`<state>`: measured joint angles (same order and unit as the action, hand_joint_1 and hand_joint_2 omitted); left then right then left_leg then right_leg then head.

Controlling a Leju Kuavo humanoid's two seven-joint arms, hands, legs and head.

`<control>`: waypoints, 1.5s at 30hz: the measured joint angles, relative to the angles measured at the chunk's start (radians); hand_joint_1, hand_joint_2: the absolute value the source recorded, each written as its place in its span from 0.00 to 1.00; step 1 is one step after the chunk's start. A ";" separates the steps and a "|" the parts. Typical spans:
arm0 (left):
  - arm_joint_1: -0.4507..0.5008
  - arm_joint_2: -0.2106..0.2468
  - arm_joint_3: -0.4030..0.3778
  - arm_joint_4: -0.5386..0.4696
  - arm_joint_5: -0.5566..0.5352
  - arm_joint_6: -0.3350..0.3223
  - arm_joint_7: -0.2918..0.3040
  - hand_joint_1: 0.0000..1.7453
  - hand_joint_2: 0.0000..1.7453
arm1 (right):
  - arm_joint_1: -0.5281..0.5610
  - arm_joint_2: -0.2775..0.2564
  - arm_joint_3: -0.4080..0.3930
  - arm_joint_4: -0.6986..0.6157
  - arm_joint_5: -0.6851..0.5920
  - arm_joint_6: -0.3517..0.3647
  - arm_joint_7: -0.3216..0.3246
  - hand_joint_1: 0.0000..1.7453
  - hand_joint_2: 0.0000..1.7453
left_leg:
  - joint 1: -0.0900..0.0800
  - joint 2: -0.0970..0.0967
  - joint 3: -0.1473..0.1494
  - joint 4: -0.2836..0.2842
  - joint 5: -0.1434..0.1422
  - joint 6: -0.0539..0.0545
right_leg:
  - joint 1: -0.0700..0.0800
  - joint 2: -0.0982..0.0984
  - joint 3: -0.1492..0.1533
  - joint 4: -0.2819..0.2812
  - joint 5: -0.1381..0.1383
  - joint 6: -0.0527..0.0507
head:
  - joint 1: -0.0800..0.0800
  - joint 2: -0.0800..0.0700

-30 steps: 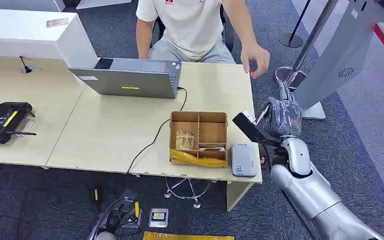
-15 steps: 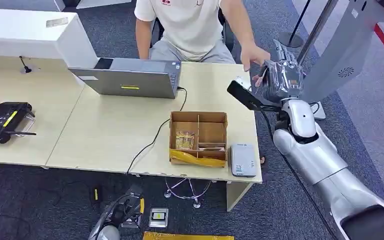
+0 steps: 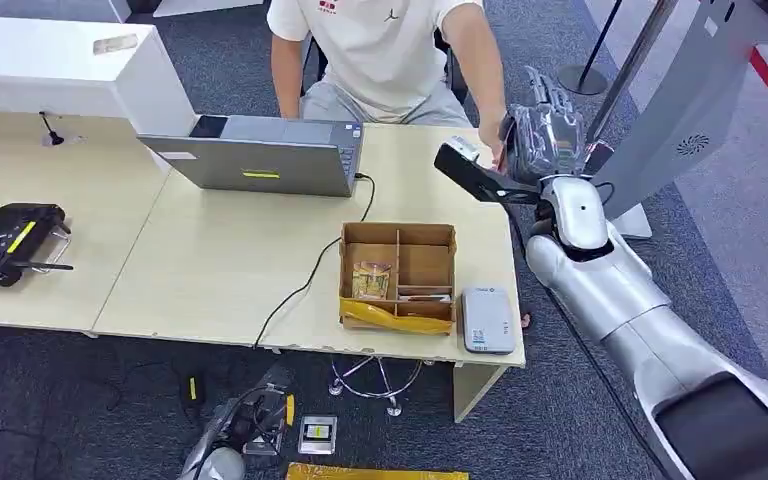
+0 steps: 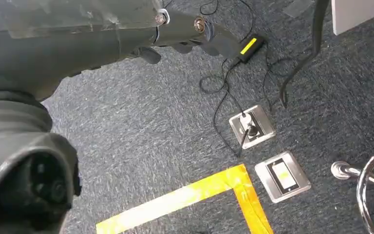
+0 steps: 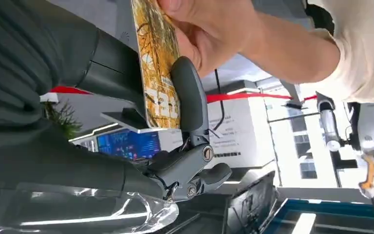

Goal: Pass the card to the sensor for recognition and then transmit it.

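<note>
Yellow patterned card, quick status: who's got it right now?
Right hand raised, pinching yellow patterned card. Person's hand gripping the card's other end. Left hand hanging over the floor. Nothing in the way.

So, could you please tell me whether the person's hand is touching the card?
Touching. The right wrist view shows the person's hand gripping one end of the card, while the right hand pinches it.

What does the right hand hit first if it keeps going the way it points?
Most likely the person's hand: it already grips the far end of the yellow patterned card that the right hand holds up. Depth beyond that is unclear.
</note>
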<state>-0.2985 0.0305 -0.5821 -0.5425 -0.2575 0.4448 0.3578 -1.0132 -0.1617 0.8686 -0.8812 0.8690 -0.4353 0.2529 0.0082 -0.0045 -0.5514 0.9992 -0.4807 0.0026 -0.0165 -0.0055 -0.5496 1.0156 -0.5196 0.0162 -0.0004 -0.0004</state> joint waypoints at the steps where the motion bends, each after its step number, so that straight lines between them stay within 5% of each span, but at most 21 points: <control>1: 0.000 0.000 0.000 0.000 0.000 0.000 0.000 0.00 0.00 | -0.003 0.004 0.002 0.009 0.001 0.003 0.000 1.00 1.00 | 0.000 0.000 0.000 0.000 0.000 0.000 | 0.000 0.000 0.000 0.000 0.000 0.000 | 0.000 0.000; 5: 0.000 -0.003 0.000 0.000 -0.003 0.004 0.000 0.00 0.00 | -0.016 0.019 0.010 0.048 0.002 0.011 0.001 1.00 1.00 | 0.000 0.000 0.000 0.000 0.000 0.000 | 0.000 0.000 0.000 0.000 0.000 0.000 | 0.000 0.000; 6: 0.000 -0.005 0.000 0.000 -0.003 0.006 0.000 0.00 0.00 | -0.019 0.024 0.012 0.059 0.000 0.010 -0.001 0.38 1.00 | 0.000 0.000 0.000 0.000 0.000 0.000 | 0.000 0.000 0.000 0.000 0.000 0.000 | 0.000 0.000; 7: 0.000 -0.007 0.000 0.000 -0.003 0.008 0.000 0.00 0.00 | -0.021 0.028 0.015 0.069 0.000 0.007 -0.006 0.02 1.00 | 0.000 0.000 0.000 0.000 0.000 0.000 | 0.000 0.000 0.000 0.000 0.000 0.000 | 0.000 0.000; 22: 0.002 -0.008 0.003 0.000 -0.022 0.013 0.010 0.00 0.00 | 0.009 0.052 0.036 0.127 -0.140 -0.082 -0.045 0.00 1.00 | 0.000 0.000 0.000 0.000 0.000 0.000 | 0.000 0.001 0.000 0.000 0.000 0.000 | 0.000 0.000; 29: 0.030 -0.003 0.021 0.000 -0.008 0.027 0.010 0.00 0.00 | 0.130 0.032 0.035 -0.070 -0.392 0.005 -0.110 0.00 1.00 | 0.000 0.001 0.000 0.000 0.000 0.000 | 0.000 0.001 -0.002 0.000 0.000 0.000 | 0.000 0.000; 45: 0.090 0.023 0.051 -0.056 0.006 0.067 0.030 0.00 0.00 | 0.349 -0.054 0.045 -0.481 -0.492 0.122 -0.126 0.00 1.00 | 0.000 0.002 0.000 0.000 -0.001 -0.001 | 0.000 0.002 -0.002 0.000 0.000 0.000 | 0.000 0.000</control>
<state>-0.2082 0.0538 -0.5314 -0.5989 -0.2514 0.5116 0.3880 -0.6640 -0.2155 0.9136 -1.3625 0.3773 -0.3132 0.1270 0.0085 -0.0024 -0.5517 0.9990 -0.4813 0.0018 -0.0162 -0.0033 -0.5519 1.0153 -0.5196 0.0160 0.0000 -0.0004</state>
